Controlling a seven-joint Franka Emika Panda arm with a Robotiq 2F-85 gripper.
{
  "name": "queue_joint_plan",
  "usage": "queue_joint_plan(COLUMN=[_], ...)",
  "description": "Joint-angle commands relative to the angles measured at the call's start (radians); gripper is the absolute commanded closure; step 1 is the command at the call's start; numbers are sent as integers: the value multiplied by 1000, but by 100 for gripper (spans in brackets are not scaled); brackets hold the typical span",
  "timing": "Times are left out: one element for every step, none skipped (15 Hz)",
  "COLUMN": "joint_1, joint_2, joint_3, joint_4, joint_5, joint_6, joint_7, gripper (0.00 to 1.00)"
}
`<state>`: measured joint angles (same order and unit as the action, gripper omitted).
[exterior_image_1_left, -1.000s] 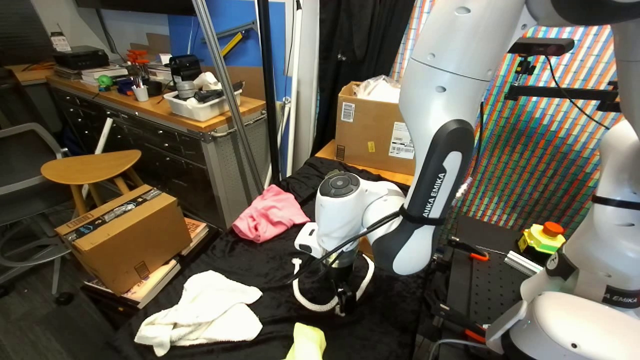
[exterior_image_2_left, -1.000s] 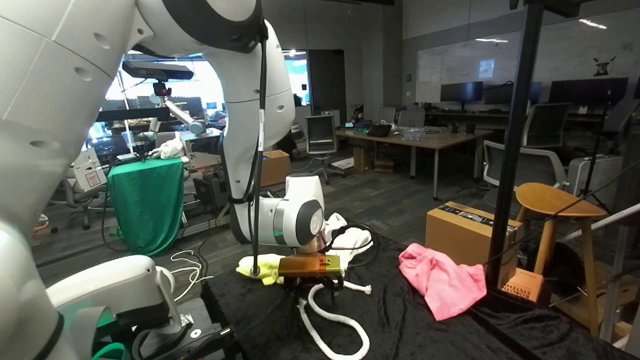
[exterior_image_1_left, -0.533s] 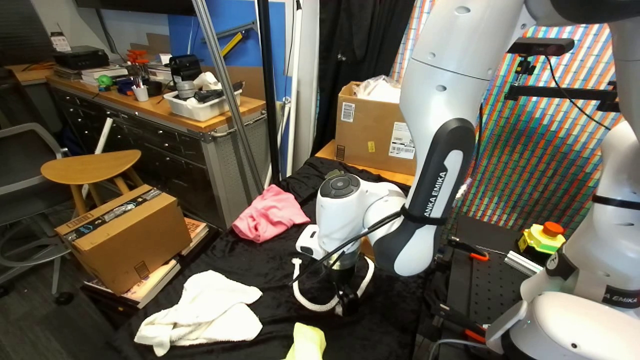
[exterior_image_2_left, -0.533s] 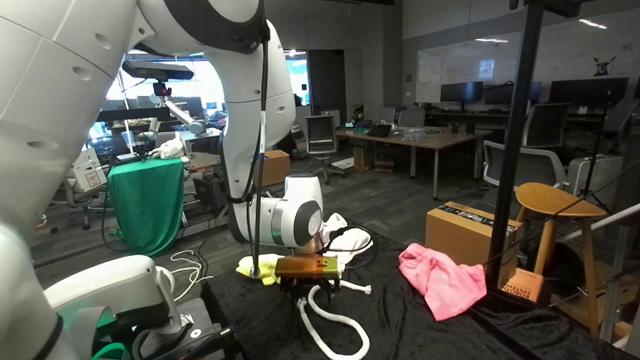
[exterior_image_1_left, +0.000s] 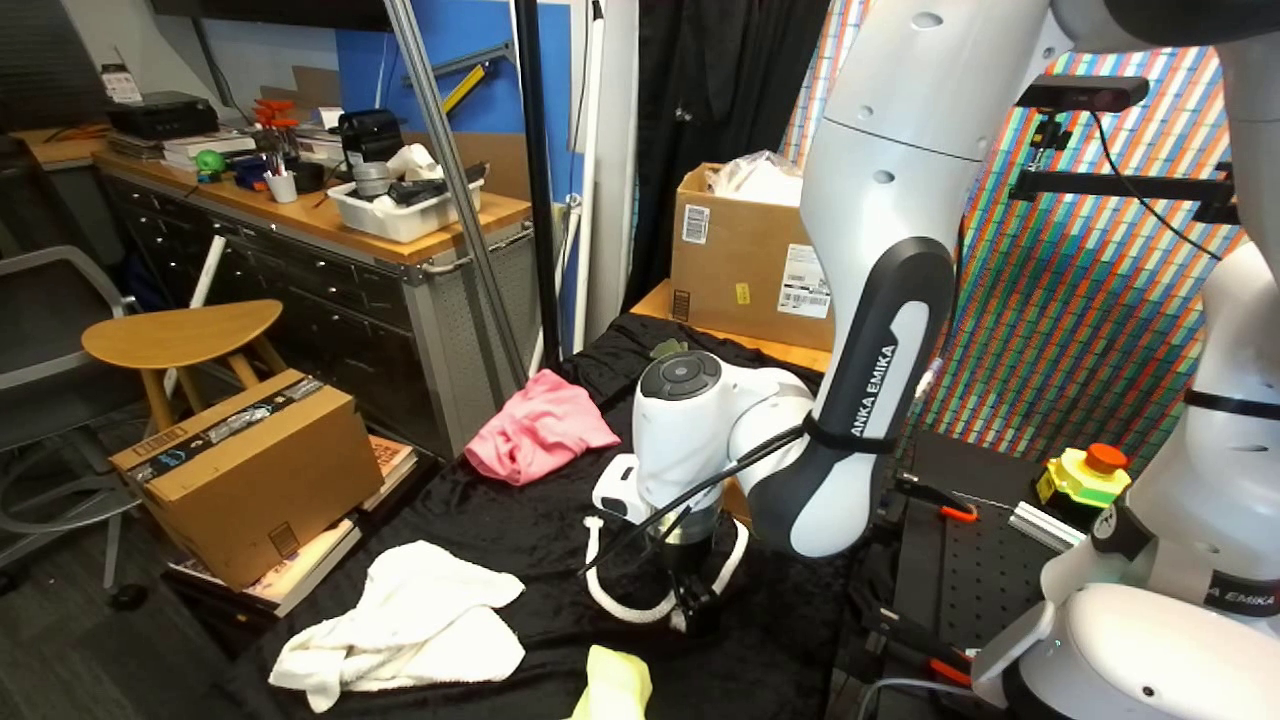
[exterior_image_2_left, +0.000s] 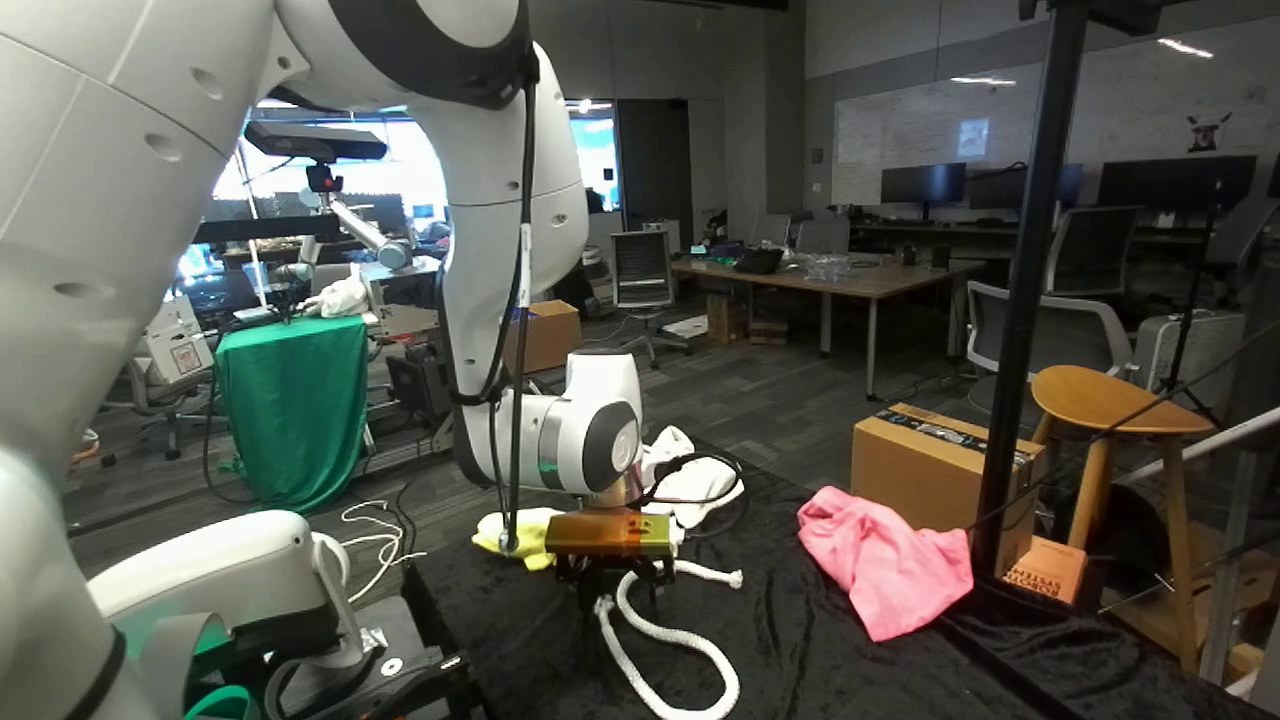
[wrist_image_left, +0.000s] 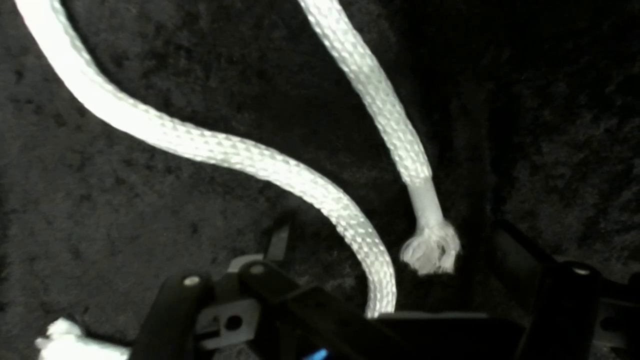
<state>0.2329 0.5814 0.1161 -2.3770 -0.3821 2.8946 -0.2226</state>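
Gripper (wrist_image_left: 392, 239) with jaws spread, over a white braided rope (wrist_image_left: 250, 155)

The gripper points downward, and its two jaws stand wide apart. The rope lies on a black velvety cloth (exterior_image_2_left: 820, 660). In the wrist view, a frayed end (wrist_image_left: 430, 247) of the rope appears in the gap between the jaws, closer to the jaw at the picture's right. Another stretch of the same rope curves beside this end and disappears behind the dark gripper body. Whether a jaw touches the rope, I cannot tell. In an exterior view, the rope makes one rounded loop, and its other end (exterior_image_2_left: 735, 578) lies to the right of the gripper in that picture.

On the same black cloth there are also three fabrics: a crumpled pink cloth (exterior_image_1_left: 540, 430), a white towel (exterior_image_1_left: 410, 630) and a yellow cloth (exterior_image_1_left: 615, 685), which is partly cut by the lower edge in an exterior view. Farther away, a cardboard box (exterior_image_1_left: 260, 470) sits on books (exterior_image_1_left: 310, 570), near a wooden stool (exterior_image_1_left: 185, 330).
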Motion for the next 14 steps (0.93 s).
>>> queue_joint_plan(joint_1=[-8, -6, -6, -8, -10, -13, -13, -11, -11, -9, -8, -6, -7, -8], joint_2=[6, 7, 8, 9, 11, 11, 13, 19, 22, 23, 26, 31, 33, 35], joint_3=[10, 8, 7, 9, 11, 14, 15, 16, 17, 17, 17, 16, 17, 19], joint_4=[7, 9, 10, 11, 13, 13, 14, 18, 20, 20, 22, 25, 25, 27], joint_5=[13, 12, 12, 14, 15, 16, 16, 16, 16, 15, 15, 14, 14, 15], joint_6=[7, 6, 7, 5, 4, 3, 5, 3, 3, 2, 3, 1, 2, 1], joint_7=[-20, -18, -18, -20, -21, -24, -25, -26, -27, -27, -27, -26, -27, -27], gripper=[0, 0, 0, 0, 0, 0, 0, 0, 0, 0, 0, 0, 0, 0])
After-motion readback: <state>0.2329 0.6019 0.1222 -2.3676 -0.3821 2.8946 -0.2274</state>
